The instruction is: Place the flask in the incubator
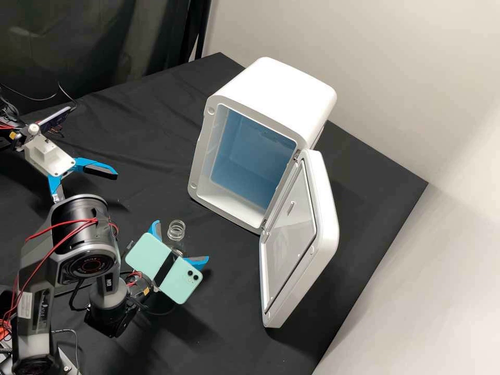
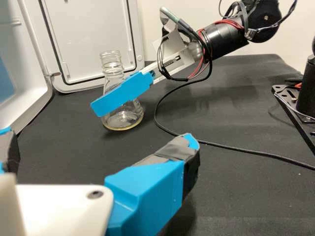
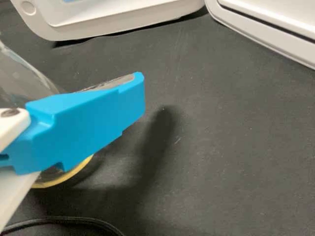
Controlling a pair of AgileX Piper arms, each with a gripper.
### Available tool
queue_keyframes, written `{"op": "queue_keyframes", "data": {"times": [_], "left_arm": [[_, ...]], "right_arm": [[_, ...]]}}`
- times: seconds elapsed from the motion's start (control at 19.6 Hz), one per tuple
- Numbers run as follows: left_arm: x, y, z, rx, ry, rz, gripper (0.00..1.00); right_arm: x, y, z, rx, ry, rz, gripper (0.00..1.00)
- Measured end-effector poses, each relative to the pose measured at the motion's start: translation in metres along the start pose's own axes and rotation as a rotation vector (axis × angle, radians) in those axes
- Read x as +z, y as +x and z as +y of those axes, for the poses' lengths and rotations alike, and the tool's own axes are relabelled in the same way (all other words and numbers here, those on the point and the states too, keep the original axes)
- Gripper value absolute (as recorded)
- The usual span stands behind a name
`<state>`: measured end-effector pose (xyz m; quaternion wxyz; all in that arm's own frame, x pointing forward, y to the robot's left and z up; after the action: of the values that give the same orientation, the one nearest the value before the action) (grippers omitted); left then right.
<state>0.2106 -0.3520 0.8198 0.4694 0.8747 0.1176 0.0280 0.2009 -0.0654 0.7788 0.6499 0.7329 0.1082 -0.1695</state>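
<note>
Low and left of centre on the black bench (image 1: 156, 120), the clear glass flask (image 1: 176, 229) stands upright and uncapped, short of the incubator (image 1: 271, 94) it is bound for. The right end effector (image 1: 178, 244) is released, its blue fingers spread to either side of the glass, apparently lined up for a grip; whether a pad touches the glass cannot be told. The left end effector (image 1: 83, 183), near the frame's left edge, is likewise released and holds nothing, well apart from the flask and seemingly kept out of the way. The white incubator sits at centre frame, its door (image 1: 297, 245) swung wide toward the lower right, so the pale blue chamber faces the flask, ready to receive it. The bench surface is matte black; a black curtain (image 1: 78, 41) hangs at upper left, a plain white wall (image 1: 390, 78) at right.
</note>
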Motion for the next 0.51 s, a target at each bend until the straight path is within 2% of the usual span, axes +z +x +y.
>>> {"op": "queue_keyframes", "data": {"times": [0.05,0.25,0.41,0.51], "left_arm": [[-0.0004,0.0000,0.0001,0.001,-0.002,0.004,1.00],[-0.0006,0.0000,0.0001,0.002,-0.003,0.006,1.00],[-0.0006,0.0000,0.0001,0.002,-0.003,0.006,1.00],[-0.0006,0.0000,0.0001,0.002,-0.003,0.006,1.00]], "right_arm": [[-0.0016,0.0004,-0.0004,-0.002,-0.005,0.006,1.00],[-0.0015,0.0024,0.0014,0.001,0.041,0.010,1.00],[0.0004,0.0035,0.0002,-0.008,0.062,0.005,1.00],[0.0006,0.0036,-0.0006,-0.016,0.063,0.005,1.00]]}}
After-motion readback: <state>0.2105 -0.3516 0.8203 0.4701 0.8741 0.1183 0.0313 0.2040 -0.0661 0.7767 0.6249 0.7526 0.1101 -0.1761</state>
